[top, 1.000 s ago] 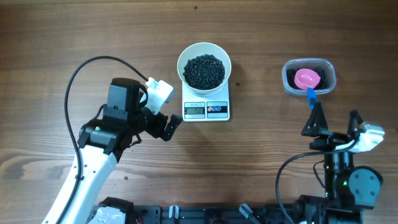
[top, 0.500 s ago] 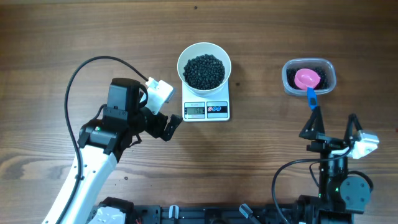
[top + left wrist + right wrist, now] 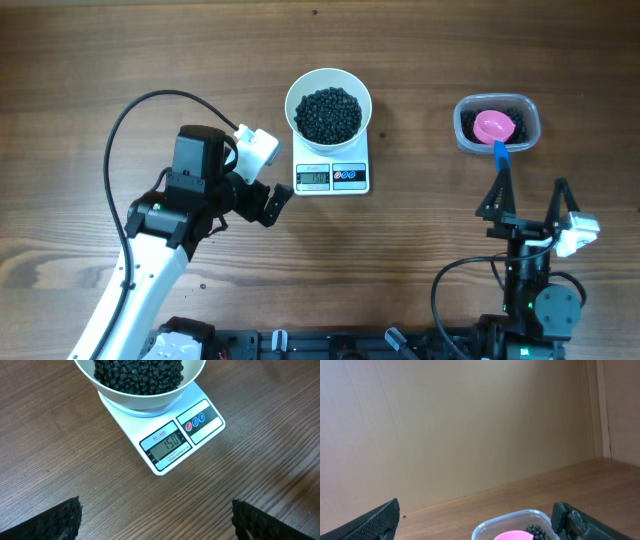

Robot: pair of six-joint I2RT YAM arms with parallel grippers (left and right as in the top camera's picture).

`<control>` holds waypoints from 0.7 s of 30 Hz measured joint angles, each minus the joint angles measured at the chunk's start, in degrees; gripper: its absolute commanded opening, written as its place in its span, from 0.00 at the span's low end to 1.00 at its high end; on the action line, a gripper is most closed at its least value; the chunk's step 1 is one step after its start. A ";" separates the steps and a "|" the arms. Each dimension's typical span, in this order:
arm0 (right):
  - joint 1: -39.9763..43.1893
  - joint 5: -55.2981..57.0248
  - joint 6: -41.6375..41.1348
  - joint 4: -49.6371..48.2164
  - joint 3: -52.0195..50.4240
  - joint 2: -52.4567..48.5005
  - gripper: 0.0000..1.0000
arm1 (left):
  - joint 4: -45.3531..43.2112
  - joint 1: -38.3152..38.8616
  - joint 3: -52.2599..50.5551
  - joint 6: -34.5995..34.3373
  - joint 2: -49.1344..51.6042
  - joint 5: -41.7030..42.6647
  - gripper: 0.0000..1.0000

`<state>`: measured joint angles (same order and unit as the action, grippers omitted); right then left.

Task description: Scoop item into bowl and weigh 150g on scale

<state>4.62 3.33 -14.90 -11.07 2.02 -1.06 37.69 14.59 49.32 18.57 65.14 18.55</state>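
Left arm: white-cased, bent across the left half of the desk (image 3: 450, 60), wrist aimed at the scale (image 3: 332, 178)
Left hand (image 3: 262, 198): fingers spread wide, holding nothing, poised just left of the scale
Right arm: stands near the front edge on the right, wrist tilted up toward a plain tan wall
Right hand (image 3: 528, 200): spread wide and empty, just in front of the tub (image 3: 458, 125)
Item (image 3: 328, 113): heaped in the bowl (image 3: 290, 100), which sits on the scale; more lies in the tub
Cut off: the left wrist view crops the bowl's far side; the right wrist view shows only the tub's top edge
Hard to read: display illegible from overhead, reads 150 in the left wrist view
Textures: wood-grain desk, smooth white bowl, clear plastic tub, ridged black finger pads (image 3: 55, 520), glossy round black beads
Scoop (image 3: 493, 126): pink bowl resting in the tub, blue handle (image 3: 500, 152) over the rim
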 measured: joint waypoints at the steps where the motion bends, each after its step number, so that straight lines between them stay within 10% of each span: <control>1: 0.00 -0.02 -0.02 -0.24 -0.55 0.02 1.00 | 0.00 0.00 0.00 0.00 0.00 0.00 1.00; 21: 0.00 -0.28 0.26 10.69 -1.66 0.17 1.00 | 0.00 0.00 0.00 0.00 0.00 0.00 1.00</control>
<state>4.62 3.05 -14.63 -0.38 0.36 -0.89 37.69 14.59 49.32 18.57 65.14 18.55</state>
